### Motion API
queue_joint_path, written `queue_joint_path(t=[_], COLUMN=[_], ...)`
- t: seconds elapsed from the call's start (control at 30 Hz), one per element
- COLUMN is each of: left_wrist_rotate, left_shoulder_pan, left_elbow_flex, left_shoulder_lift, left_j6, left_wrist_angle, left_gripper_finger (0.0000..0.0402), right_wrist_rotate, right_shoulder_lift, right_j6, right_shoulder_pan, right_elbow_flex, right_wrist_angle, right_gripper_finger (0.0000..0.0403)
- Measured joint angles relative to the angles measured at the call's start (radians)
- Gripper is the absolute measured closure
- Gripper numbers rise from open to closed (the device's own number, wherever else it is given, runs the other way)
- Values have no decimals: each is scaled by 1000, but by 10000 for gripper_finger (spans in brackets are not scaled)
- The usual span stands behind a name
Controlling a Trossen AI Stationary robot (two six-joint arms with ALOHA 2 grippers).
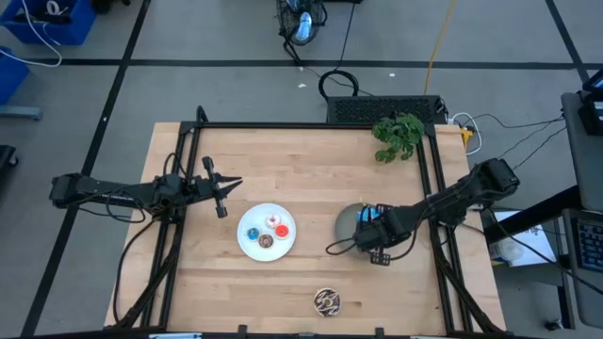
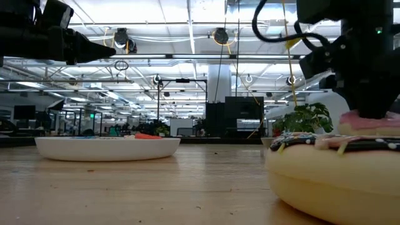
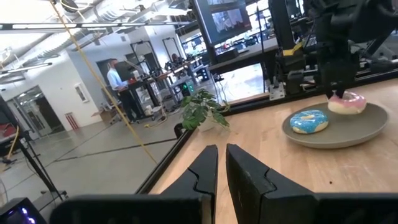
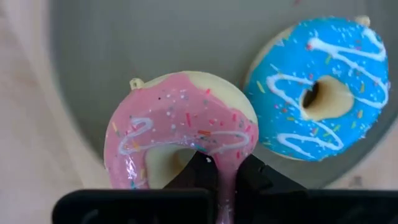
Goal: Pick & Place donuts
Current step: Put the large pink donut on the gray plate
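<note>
The pink donut point(image 4: 180, 140) lay on the round grey plate point(image 4: 155, 43), with its rim pinched between the pressed-together fingers of the right gripper point(image 4: 225, 180). One finger passed through the donut's hole and the other sat against its outer edge. The large blue donut point(image 4: 317, 87), iced with white drizzle and sprinkles, rested on the same plate just beside the pink one. No brand, label or readable writing was visible on either donut or on the plate.

The round white plate point(image 1: 247, 247) sat near the table centre, well apart from the grey plate. It held the four tiny donuts: blue point(image 1: 252, 234), white-pink point(image 1: 272, 221), red point(image 1: 282, 232) and brown point(image 1: 266, 241).

The chocolate donut point(image 1: 327, 300) with white drizzle lay alone on the wooden table point(image 1: 283, 160), near the front edge.

The left gripper point(image 1: 226, 188) hovered above the table left of the white plate, its fingers point(image 3: 249, 174) nearly closed on nothing. A small green plant point(image 1: 398, 137) stood at the table's far right.
</note>
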Motion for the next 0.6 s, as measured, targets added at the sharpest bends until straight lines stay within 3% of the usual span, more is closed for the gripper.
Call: queue_joint_path(t=[0.3,0.6], left_wrist_rotate=[-2,-3], left_shoulder_pan=[0,0], left_elbow_flex=[0,0], left_shoulder_lift=[0,0], left_j6=[0,0], left_wrist_angle=[-1,-1], left_gripper_finger=[362,362], right_wrist_rotate=[-57,-51], right_shoulder_lift=[1,-2], right_j6=[-21,21], right_shoulder_pan=[-25,-25], right_elbow_flex=[-55,-55], right_wrist_angle=[43,58], right_gripper_finger=[375,256])
